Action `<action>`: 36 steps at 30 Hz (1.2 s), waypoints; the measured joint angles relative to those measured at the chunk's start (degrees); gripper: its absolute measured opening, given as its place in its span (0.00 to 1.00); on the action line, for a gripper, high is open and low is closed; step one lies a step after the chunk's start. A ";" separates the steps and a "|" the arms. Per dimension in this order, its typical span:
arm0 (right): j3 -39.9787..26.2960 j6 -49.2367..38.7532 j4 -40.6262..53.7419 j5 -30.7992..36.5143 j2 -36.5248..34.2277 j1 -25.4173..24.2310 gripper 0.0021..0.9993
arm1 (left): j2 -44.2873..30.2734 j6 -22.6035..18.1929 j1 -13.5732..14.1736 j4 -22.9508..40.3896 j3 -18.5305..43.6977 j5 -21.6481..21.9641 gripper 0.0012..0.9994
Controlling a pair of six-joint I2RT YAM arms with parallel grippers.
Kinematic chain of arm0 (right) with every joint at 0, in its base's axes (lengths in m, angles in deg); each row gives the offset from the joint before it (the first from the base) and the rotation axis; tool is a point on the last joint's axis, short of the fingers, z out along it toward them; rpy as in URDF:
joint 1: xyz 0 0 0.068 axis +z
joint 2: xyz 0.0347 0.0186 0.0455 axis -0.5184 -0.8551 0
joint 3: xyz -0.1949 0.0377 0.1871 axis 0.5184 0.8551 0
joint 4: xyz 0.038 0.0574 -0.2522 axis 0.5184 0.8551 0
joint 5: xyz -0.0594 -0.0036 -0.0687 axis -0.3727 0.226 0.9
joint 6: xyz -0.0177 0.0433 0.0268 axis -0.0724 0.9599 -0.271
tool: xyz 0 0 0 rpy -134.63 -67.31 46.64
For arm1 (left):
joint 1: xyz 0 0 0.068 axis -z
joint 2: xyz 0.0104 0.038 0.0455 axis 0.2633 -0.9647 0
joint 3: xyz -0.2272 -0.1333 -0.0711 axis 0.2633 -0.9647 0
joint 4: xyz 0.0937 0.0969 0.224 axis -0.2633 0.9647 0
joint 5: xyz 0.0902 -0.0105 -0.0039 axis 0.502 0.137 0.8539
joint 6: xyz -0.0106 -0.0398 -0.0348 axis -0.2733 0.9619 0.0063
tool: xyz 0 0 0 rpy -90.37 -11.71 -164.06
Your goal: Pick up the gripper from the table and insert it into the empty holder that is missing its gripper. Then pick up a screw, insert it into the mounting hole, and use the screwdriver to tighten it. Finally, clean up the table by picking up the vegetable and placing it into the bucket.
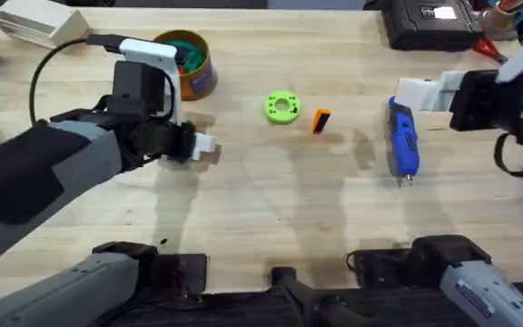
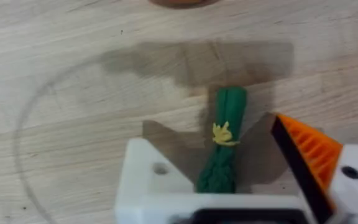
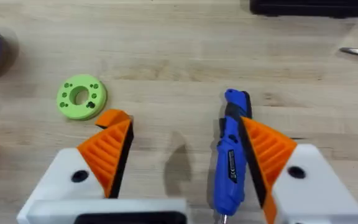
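Observation:
The dark-green vegetable [image 2: 224, 152] lies on the table between the jaws of my left gripper [image 2: 211, 134], which is open around it. One side of that gripper is a bare white holder [image 2: 149, 177] with an empty screw hole; the other carries an orange finger [image 2: 309, 149]. In the overhead view my left gripper [image 1: 200, 147] hangs in front of the orange bucket [image 1: 192, 65]. The loose orange gripper [image 1: 320, 120] lies mid-table, next to the green ring [image 1: 282, 107]. My right gripper [image 3: 185, 134] is open above the blue screwdriver [image 3: 230, 155], and the loose orange gripper [image 3: 114, 116] lies just beyond one of its fingers.
A white box [image 1: 39, 25] stands at the back left and a black case [image 1: 425, 20] at the back right. The bucket has something green inside it. The screwdriver [image 1: 402, 141] lies lengthwise right of centre. Bare wood runs along the front middle.

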 joint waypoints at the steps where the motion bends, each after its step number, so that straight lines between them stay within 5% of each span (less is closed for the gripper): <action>1: 0.00 0.00 0.00 -0.01 0.00 0.00 0.99 | -0.13 -0.15 0.01 -0.22 0.00 -0.05 0.74; 4: 0.00 0.00 0.00 0.00 0.00 0.00 0.99 | -0.19 -0.22 0.00 -0.24 0.00 -0.26 0.63; 9: 0.00 0.00 0.00 0.00 0.00 0.00 0.99 | -0.19 -0.36 0.00 -0.26 0.00 -0.26 0.62; 13: 0.00 0.00 0.00 0.00 0.00 0.00 0.99 | -0.19 -0.66 0.00 -0.23 0.00 -0.27 0.30; 20: 0.00 0.00 0.00 -0.01 -0.01 0.00 0.99 | -0.18 -0.78 0.02 -0.23 0.00 -0.43 0.01; 36: 0.00 0.00 0.00 0.00 0.00 0.00 0.99 | -0.18 -0.79 0.02 -0.08 0.18 -0.56 0.01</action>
